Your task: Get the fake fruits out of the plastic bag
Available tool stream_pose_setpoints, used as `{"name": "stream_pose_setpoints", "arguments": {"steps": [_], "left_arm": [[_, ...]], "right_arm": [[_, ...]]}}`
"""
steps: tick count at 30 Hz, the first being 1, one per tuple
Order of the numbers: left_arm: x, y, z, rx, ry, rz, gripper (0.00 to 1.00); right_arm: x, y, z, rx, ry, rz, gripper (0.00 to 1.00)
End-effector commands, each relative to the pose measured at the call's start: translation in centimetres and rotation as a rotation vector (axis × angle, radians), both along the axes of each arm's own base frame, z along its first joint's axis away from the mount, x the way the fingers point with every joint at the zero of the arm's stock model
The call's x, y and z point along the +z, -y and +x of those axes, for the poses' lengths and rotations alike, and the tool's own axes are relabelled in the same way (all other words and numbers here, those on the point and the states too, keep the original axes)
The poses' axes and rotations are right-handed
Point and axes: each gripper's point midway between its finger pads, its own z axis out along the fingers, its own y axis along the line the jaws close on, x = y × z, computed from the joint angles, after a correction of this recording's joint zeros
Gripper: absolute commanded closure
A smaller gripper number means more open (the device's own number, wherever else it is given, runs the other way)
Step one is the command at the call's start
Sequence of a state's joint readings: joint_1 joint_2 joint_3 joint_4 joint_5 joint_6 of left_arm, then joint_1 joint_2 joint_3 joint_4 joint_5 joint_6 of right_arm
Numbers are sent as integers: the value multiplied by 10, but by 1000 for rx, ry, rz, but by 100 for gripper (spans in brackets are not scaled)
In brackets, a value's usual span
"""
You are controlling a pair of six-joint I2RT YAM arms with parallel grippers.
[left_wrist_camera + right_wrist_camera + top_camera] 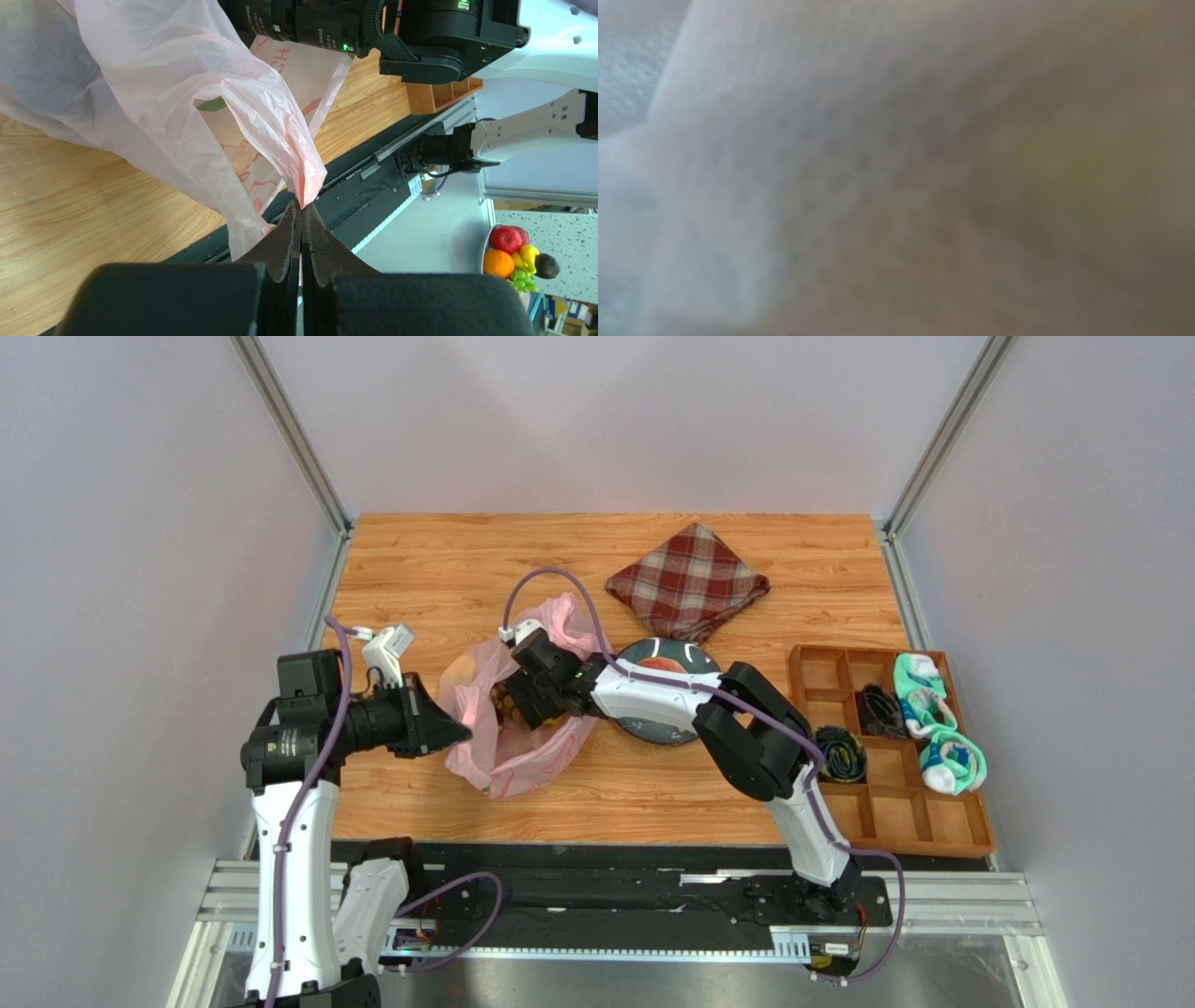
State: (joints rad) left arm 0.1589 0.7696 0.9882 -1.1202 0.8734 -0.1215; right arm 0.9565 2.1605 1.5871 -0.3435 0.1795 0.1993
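The pink plastic bag [526,756] lies left of centre on the wooden table, its mouth lifted towards the left. My left gripper [457,734] is shut on a bunched edge of the bag [175,105], and its fingertips [302,208] pinch the film tight. My right gripper [522,703] reaches into the bag from the right, with its dark fingers showing in the open mouth. The right wrist view is only a blur of pale film and a brownish-green shape. A yellowish-brown fruit [460,681] shows through the bag's left side. A pink-red piece [662,664] lies on the dark plate [648,731].
A red plaid cloth [687,584] lies at the back centre. At the right stands a wooden compartment tray [898,819], which holds teal rolled socks [933,721] and dark ones [839,752]. The right arm crosses over the plate.
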Motion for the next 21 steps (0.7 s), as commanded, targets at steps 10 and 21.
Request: {"name": "stream_pose_setpoints", "arguments": {"steps": [10, 21], "left_arm": [[6, 0, 11, 7, 55, -18, 100], [11, 2, 22, 20, 119, -43, 100]], "right_arm": [[51, 7, 4, 58, 85, 19, 58], [162, -7, -57, 513, 15, 266, 89]]}}
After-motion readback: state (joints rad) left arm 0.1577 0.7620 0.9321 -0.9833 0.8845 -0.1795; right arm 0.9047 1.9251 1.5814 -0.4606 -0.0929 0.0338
